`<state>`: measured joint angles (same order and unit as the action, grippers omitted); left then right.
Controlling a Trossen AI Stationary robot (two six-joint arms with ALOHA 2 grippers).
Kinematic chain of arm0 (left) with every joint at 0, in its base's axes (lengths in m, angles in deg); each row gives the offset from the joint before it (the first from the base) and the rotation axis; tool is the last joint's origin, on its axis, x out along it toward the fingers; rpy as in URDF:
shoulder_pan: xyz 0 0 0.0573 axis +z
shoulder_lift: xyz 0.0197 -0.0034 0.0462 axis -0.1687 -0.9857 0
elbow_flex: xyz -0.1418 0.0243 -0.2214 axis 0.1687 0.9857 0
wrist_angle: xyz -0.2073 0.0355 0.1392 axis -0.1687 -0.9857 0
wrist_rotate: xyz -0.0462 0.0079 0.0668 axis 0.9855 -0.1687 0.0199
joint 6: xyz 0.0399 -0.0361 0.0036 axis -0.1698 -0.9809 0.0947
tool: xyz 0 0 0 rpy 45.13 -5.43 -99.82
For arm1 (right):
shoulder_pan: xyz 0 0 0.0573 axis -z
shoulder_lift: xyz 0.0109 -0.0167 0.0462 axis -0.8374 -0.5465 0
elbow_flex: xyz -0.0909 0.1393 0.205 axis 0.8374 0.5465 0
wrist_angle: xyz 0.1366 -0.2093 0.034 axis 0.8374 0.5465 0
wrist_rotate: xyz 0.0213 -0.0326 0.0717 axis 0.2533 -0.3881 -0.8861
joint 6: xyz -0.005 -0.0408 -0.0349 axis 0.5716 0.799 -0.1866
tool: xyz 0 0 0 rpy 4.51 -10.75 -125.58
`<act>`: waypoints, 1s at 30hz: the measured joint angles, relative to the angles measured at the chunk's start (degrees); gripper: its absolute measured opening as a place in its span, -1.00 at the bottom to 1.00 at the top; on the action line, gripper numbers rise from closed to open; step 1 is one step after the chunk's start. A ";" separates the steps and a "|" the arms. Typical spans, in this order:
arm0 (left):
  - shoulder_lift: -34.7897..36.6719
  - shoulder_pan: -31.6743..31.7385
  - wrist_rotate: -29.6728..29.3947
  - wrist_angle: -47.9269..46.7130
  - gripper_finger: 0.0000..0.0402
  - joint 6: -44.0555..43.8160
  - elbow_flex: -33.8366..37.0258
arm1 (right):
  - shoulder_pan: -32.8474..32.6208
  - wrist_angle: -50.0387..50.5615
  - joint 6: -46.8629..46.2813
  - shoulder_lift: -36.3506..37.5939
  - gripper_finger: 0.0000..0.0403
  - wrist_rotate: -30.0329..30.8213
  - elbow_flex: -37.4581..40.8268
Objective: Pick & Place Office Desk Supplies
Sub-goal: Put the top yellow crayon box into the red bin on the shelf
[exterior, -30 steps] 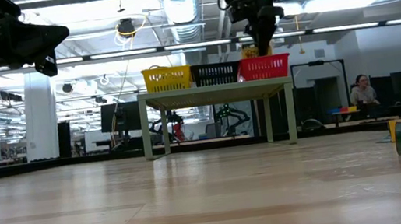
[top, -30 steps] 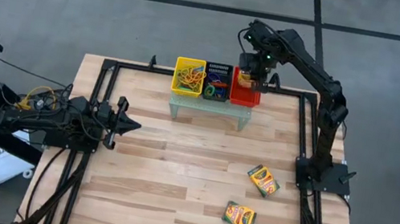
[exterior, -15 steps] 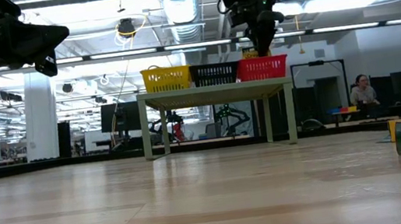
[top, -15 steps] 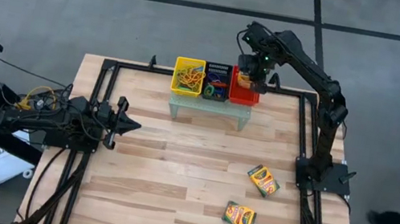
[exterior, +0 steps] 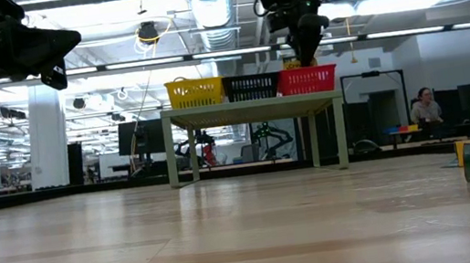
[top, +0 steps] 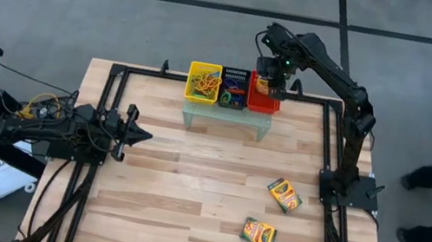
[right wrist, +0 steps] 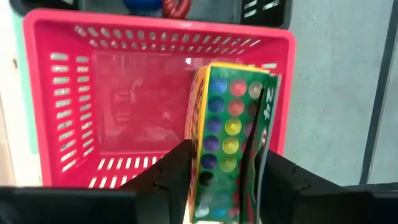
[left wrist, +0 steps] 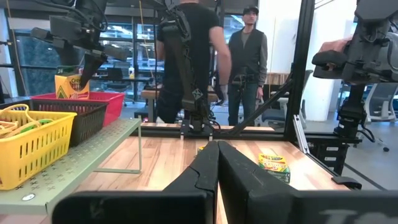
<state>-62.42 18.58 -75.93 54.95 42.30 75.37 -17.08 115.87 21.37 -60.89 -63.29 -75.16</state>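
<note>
Right wrist view: a yellow-and-green crayon box (right wrist: 229, 140) stands on edge inside the red mesh basket (right wrist: 68, 112), against the back wall, on the side away from the table, and the right gripper (right wrist: 221, 171) straddles it from above. Its two dark fingers sit on either side of the box with slim gaps showing, so the jaws look spread just wider than the box, no longer pinching it. That is the change: a second ago the fingers were nearly closed on the box as it was lowered, and they have been widening since, so the box is being let go into the basket. In the high view the right gripper (top: 272, 71) hangs over the red basket (top: 261, 104), which sits with the black basket (top: 234, 87) and the yellow basket (top: 204, 82) on a small raised shelf (top: 225, 119) at the far edge of the table (top: 184, 204). The coloured rubber bands (top: 204, 84) lie in the yellow and black baskets. Two more crayon boxes, one (top: 284, 195) nearer the right arm's base and another (top: 258, 232) closer to the front edge, lie flat on the wood, well apart from the baskets. The left gripper (top: 140, 134) waits over the table's left side, its jaws pressed together and empty. By my judgement, one box is delivered and two remain.
</note>
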 joint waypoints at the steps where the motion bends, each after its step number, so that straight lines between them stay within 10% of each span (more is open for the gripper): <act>1: 0.02 0.00 0.00 0.00 -1.00 0.01 0.00 | 0.00 -0.45 -0.33 -0.01 -0.26 0.02 -0.01; 30: 0.01 0.00 -0.01 0.00 -1.00 0.01 0.01 | -1.73 -0.59 -2.63 0.13 0.11 6.13 -7.99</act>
<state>-62.42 18.58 -75.94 54.95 42.31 75.38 -18.81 115.29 18.74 -60.75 -57.16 -83.15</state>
